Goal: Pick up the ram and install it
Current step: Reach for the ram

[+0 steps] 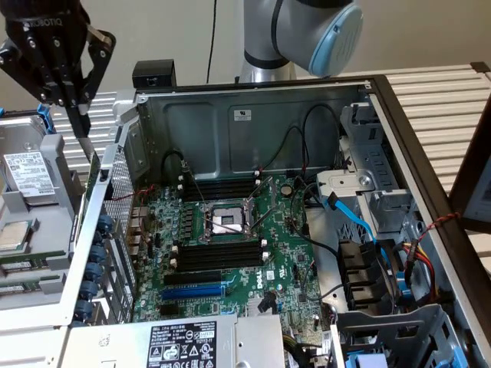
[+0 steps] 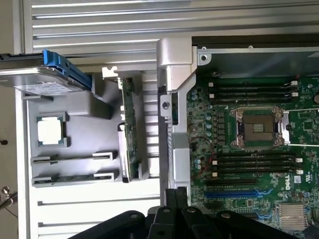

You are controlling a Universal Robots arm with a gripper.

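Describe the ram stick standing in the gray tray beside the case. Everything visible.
The ram is a long, thin green circuit board seen nearly edge-on, with small components along its face. It stands on its long edge in a slot of the gray tray, outside the computer case and at right angles to its wall. Only the tray touches it; the gripper, jaws shut, is apart from it. No label can be made out.

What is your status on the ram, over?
Gripper shut, above the tray. Ram on edge in gray tray, not gripped. Case wall between ram and black memory slots.
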